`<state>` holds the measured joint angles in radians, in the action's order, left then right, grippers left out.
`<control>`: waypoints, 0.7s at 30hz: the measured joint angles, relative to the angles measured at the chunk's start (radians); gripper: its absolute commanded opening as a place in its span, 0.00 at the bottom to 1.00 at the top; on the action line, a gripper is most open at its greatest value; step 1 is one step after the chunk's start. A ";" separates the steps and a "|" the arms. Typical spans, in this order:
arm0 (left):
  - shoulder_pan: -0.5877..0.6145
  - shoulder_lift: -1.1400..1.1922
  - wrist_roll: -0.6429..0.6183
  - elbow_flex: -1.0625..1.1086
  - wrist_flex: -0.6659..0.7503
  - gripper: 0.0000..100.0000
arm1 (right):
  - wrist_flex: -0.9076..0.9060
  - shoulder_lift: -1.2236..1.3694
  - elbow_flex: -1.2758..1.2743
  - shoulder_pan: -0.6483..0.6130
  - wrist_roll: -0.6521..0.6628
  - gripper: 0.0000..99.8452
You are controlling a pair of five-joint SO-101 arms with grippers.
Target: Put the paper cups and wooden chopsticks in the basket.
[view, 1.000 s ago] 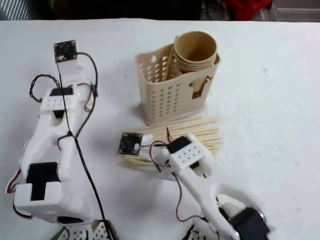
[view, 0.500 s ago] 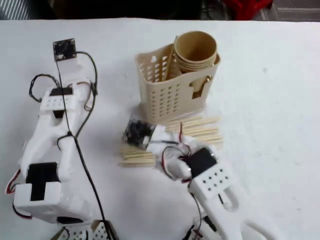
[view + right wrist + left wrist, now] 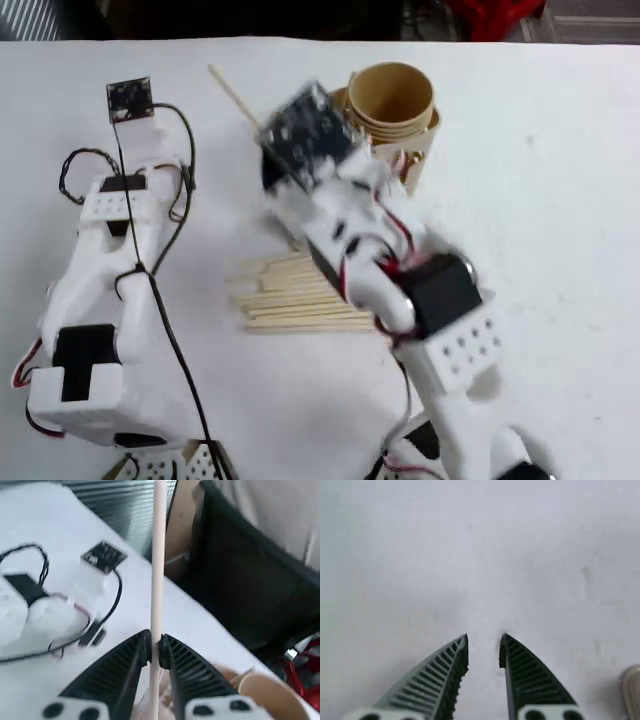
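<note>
The beige plastic basket [image 3: 424, 150] stands toward the far side of the white tabletop [image 3: 540, 200]. A stack of tan paper cups [image 3: 392, 98] stands upright in its right part, the round mouth open to above. Most of the basket is hidden under the white right arm [image 3: 400, 280], so I cannot tell what else is in it.

The right end effector [image 3: 155, 641] is over the left part of the basket. Its black ribbed jaws are closed onto one thin, pale wooden chopstick [image 3: 159, 555]. In the high view this stick points out toward the far left, above the tabletop. The other wooden chopsticks [image 3: 300, 295] lie in a flat, loose bundle on the tabletop, just in front of the basket and partly under the right arm.

The left end effector [image 3: 483, 639] is over bare tabletop, its toothed jaws only a narrow gap apart, holding nothing. The left arm [image 3: 110, 260] is folded at the left side, well apart from the basket. To the right of the basket the tabletop is wide and smooth up to its edge. The far edge runs close behind the cups.
</note>
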<state>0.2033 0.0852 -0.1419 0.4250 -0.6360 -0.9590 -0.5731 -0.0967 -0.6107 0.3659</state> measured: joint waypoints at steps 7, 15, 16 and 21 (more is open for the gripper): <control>0.000 0.000 0.000 0.000 0.000 0.13 | 0.279 0.247 0.178 0.002 -0.006 0.02; 0.000 0.000 0.000 0.000 0.000 0.13 | 0.405 0.331 0.187 0.060 -0.094 0.02; 0.000 0.000 0.000 0.000 0.000 0.13 | 0.410 0.333 0.187 0.080 -0.129 0.02; 0.000 0.000 0.000 0.000 0.000 0.13 | 0.419 0.339 0.146 0.158 -0.256 0.02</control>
<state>0.2033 0.0852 -0.1419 0.4250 -0.6360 -0.5401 -0.2340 0.0491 -0.4526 0.1097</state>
